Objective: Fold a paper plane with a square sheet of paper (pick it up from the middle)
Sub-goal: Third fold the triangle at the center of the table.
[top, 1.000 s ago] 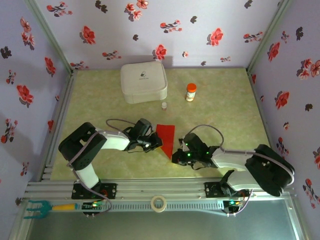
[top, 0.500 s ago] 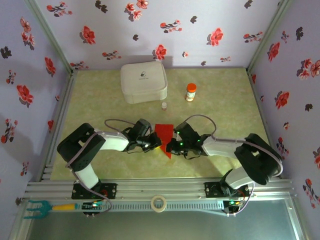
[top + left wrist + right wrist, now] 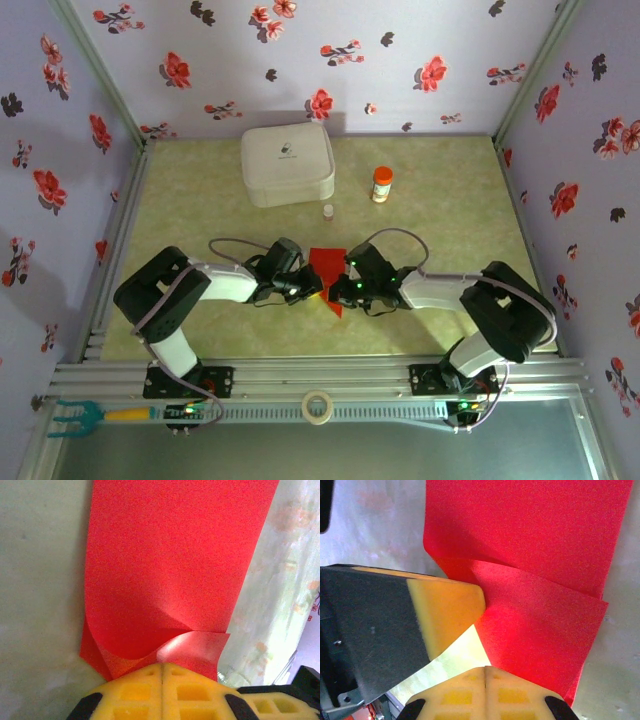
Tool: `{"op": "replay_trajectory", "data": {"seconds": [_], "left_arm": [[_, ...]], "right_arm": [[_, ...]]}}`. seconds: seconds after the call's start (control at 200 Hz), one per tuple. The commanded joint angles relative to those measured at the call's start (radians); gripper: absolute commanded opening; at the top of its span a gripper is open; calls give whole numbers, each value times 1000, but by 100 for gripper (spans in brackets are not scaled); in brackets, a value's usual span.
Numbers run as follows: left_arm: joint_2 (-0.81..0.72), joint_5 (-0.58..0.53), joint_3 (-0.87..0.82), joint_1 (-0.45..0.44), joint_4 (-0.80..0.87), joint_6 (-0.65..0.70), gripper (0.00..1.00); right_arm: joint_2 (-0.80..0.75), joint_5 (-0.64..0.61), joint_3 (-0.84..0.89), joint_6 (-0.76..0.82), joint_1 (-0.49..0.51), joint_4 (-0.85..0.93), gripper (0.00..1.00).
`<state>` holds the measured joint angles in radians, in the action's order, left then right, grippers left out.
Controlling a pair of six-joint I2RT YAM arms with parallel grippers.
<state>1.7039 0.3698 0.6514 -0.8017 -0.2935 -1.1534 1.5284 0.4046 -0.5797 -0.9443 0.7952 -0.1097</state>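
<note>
Left gripper [image 3: 162, 672] and right gripper [image 3: 485, 674] sit closed finger-to-finger, tips touching opposite edges of the creased red sheet [image 3: 325, 263] on the table [image 3: 450, 200].

We see lilac walls [image 3: 230, 60] printed with red and dark flowers closing in three sides of a mottled yellow-green tabletop [image 3: 450, 220]; a metal rail [image 3: 330, 375] edges the front, lit evenly, perhaps from above.

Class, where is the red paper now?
Top view: the red paper lies front-centre on the table, between the left gripper and right gripper, nearer than the white case.
</note>
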Motion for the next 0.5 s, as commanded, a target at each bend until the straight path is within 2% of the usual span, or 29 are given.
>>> {"op": "replay_trajectory", "data": {"seconds": [0.0, 0.105, 0.245, 0.32, 0.4, 0.495], "left_arm": [[-14, -32, -23, -2, 48, 3, 0], [-38, -25, -18, -2, 45, 20, 0], [-92, -25, 0, -3, 67, 46, 13], [-114, -25, 12, -7, 80, 57, 16], [-119, -26, 32, -13, 105, 71, 16], [-93, -15, 58, -20, 134, 74, 11]], "right_arm": [[35, -17, -6, -8, -12, 7, 0], [41, -36, 36, -24, -20, -12, 0], [57, -7, 65, -25, -22, -36, 0], [54, 2, 75, -23, -24, -43, 0], [51, 9, 75, -16, -25, -40, 0], [53, 11, 75, -15, -27, -42, 0]]}}
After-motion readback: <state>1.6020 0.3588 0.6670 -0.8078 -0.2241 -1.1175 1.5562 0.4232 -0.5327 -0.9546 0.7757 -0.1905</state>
